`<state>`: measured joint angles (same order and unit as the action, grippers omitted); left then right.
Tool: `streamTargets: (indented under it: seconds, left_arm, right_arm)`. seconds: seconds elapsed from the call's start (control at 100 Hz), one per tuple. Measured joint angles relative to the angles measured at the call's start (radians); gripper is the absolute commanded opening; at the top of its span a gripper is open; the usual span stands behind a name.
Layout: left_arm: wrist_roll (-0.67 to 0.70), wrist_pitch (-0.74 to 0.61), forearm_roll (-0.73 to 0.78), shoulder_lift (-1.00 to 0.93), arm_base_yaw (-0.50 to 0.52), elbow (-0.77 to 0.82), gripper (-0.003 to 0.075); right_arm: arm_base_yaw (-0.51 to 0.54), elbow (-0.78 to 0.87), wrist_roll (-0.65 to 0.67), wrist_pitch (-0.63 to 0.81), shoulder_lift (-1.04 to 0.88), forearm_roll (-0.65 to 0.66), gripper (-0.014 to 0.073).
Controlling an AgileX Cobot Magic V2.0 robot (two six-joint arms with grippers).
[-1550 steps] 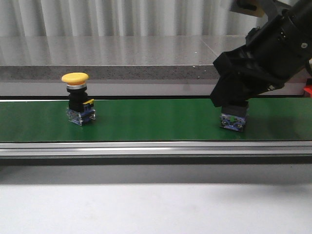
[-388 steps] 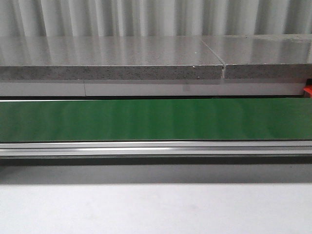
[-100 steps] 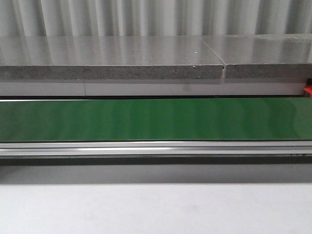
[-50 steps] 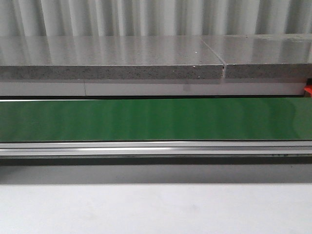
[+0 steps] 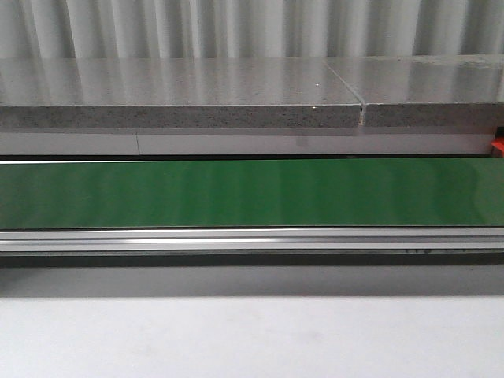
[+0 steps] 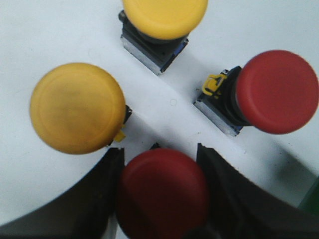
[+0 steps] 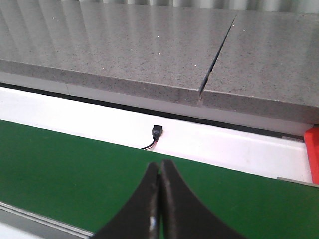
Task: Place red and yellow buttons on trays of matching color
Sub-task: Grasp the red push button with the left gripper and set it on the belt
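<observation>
Left tool straddles a red button on the white tabletop, grip unconfirmed; lift straight, clearing the yellow button just beside; right tool pinched empty over the green belt.

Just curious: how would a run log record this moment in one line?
belt: bare | left gripper: around red button | right gripper: shut, empty
</observation>
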<state>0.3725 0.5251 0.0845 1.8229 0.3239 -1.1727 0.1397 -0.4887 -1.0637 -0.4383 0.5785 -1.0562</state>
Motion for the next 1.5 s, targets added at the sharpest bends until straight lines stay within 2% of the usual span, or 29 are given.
streamTargets:
  seconds: [0.26,0.46,0.61,0.8,1.16,1.23,1.3,1.42,1.5]
  left_arm:
    - [-0.040,0.056,-0.006,-0.136,-0.026,-0.001,-0.0020]
    - [-0.160,0.110,-0.007,-0.289,-0.121,-0.001,-0.0021]
    - [-0.191,0.121,-0.012,-0.370,-0.189,0.030,-0.0021]
    - [-0.197,0.126,-0.012,-0.384,-0.238,0.092,-0.0021]
    - [-0.229,0.041,0.001,-0.382,-0.243,0.215,-0.0013]
    - [-0.231,0.035,0.001,-0.382,-0.243,0.220,0.0037]
    - [-0.242,0.030,0.001,-0.382,-0.243,0.220,0.0145]
    - [-0.270,0.029,-0.022,-0.382,-0.243,0.220,0.0427]
    - [-0.279,0.029,-0.038,-0.382,-0.243,0.220,0.0565]
  right_arm:
    - [0.000,0.000,0.000,0.000,0.000,0.000,-0.0068]
    - [0.000,0.000,0.000,-0.001,0.000,0.000,-0.0068]
    - [0.000,0.000,0.000,-0.001,0.000,0.000,-0.0068]
    - [0.000,0.000,0.000,-0.002,0.000,0.000,-0.0068]
    - [0.000,0.000,0.000,-0.002,0.000,0.000,-0.0068]
    - [0.000,0.000,0.000,-0.002,0.000,0.000,-0.0068]
    - [0.000,0.000,0.000,-0.002,0.000,0.000,-0.0068]
    - [0.000,0.000,0.000,-0.002,0.000,0.000,-0.0068]
    - [0.000,0.000,0.000,-0.003,0.000,0.000,-0.0068]
